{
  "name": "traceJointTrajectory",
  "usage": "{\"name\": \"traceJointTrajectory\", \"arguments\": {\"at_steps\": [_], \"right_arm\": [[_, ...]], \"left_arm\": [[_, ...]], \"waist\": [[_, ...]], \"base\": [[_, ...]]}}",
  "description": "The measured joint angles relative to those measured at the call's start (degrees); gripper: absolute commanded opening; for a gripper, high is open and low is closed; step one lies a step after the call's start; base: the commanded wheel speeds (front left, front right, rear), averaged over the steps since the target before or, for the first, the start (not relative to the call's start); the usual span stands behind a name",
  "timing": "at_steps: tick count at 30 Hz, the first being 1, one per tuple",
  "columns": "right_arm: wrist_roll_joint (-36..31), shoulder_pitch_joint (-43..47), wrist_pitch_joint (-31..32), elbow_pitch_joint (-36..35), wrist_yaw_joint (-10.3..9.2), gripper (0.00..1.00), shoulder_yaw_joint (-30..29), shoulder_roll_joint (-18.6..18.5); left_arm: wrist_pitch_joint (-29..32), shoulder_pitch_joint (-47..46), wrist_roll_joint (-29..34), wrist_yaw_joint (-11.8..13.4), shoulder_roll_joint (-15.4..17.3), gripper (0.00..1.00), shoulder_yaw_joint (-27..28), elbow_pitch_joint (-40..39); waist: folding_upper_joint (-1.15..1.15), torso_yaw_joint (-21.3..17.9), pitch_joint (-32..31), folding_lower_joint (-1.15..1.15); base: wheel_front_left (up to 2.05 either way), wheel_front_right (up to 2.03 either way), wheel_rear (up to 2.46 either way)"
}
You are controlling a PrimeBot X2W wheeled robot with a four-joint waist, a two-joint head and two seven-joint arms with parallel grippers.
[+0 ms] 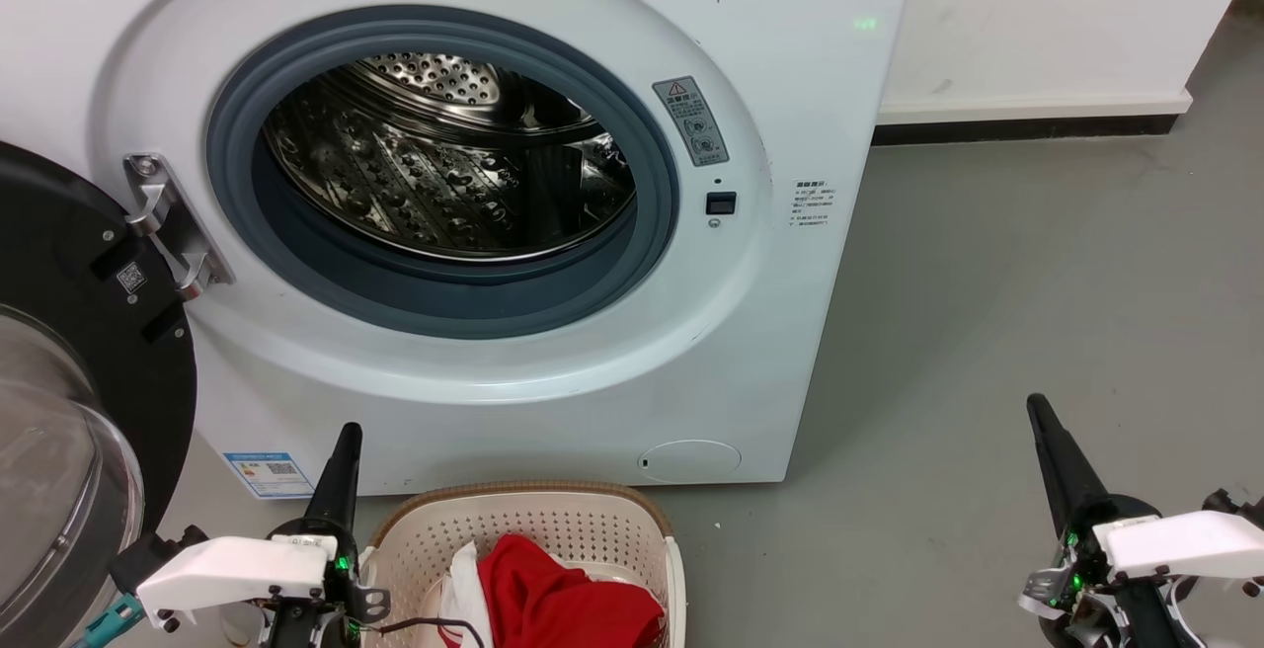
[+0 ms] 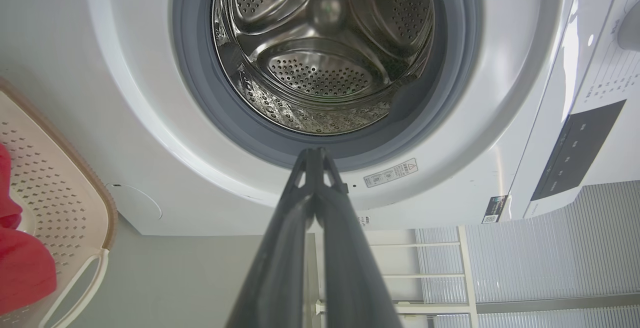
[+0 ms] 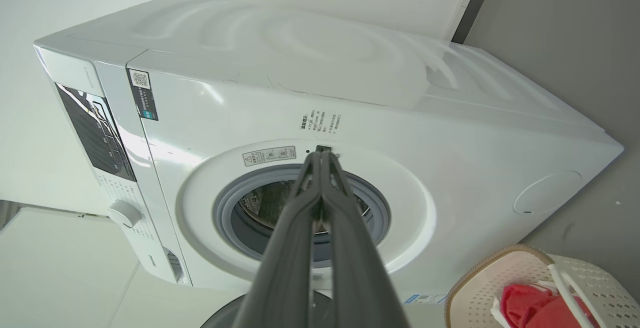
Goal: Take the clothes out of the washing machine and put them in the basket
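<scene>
Your left gripper [image 2: 315,154] and right gripper [image 3: 322,155] are both closed on nothing. You see the red clothes [image 1: 563,599], white at one edge, crumpled in the basket [image 1: 553,527] before the washing machine [image 1: 790,85].

There was one washing machine [image 1: 790,55], with one round door [image 1: 89,332], one hinge [image 1: 168,228], one steel drum [image 1: 444,184] and one dial [image 3: 123,213]. Three stickers [image 1: 689,120] showed on its front. One basket [image 1: 533,520] held one heap of red clothes [image 1: 563,599]; the number of garments in it could not be told. There were two grippers: one left gripper [image 1: 348,431] and one right gripper [image 1: 1037,406].
</scene>
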Motion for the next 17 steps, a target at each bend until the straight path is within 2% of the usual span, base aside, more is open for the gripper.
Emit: {"name": "traceJointTrajectory", "arguments": {"at_steps": [17], "right_arm": [[7.5, -1.2, 0.3, 1.5, 0.00, 0.00, -1.2, 0.1]], "left_arm": [[1.7, -1.1, -7.1, -0.9, -0.4, 0.00, 1.0, 0.9]], "waist": [[0.00, 0.2, 0.3, 0.00]], "base": [[0.00, 0.00, 0.00]]}}
